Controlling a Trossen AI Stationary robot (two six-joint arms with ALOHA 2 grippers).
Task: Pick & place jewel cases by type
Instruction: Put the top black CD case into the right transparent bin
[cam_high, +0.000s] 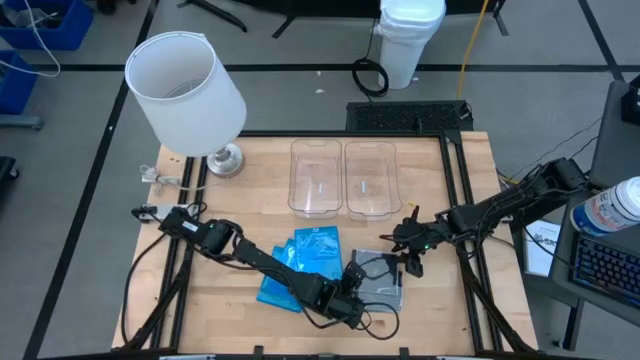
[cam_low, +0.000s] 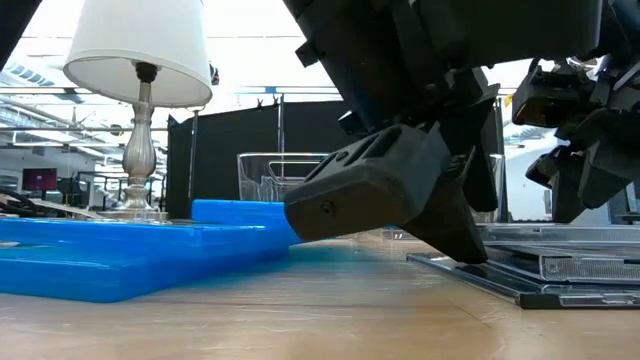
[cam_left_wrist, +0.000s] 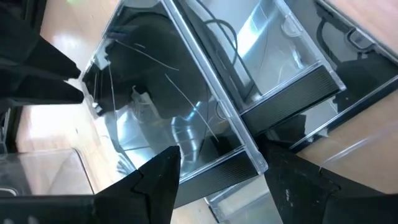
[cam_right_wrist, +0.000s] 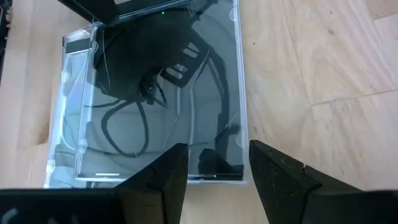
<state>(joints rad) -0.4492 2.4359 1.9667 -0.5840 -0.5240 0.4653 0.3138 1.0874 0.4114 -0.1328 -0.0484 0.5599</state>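
The left gripper (cam_high: 352, 303) hangs low near the counter's front edge with its fingers (cam_left_wrist: 155, 186) parted and holding nothing, straddling the edge of the dark transparent jewel cases (cam_high: 378, 279); its wrist view shows these as several overlapping cases, which the high view cannot separate. The right gripper (cam_high: 411, 255) hovers just above the same cases on their far right side, its fingers (cam_right_wrist: 283, 177) also apart and empty. The low view shows the left gripper's tips almost on the wood and the dark cases stacked. The blue jewel cases (cam_high: 300, 264) lie beside them toward the left. Two clear bins (cam_high: 343, 178) stand at the back edge, a lamp (cam_high: 190, 90) at the back left corner. No writing is readable.
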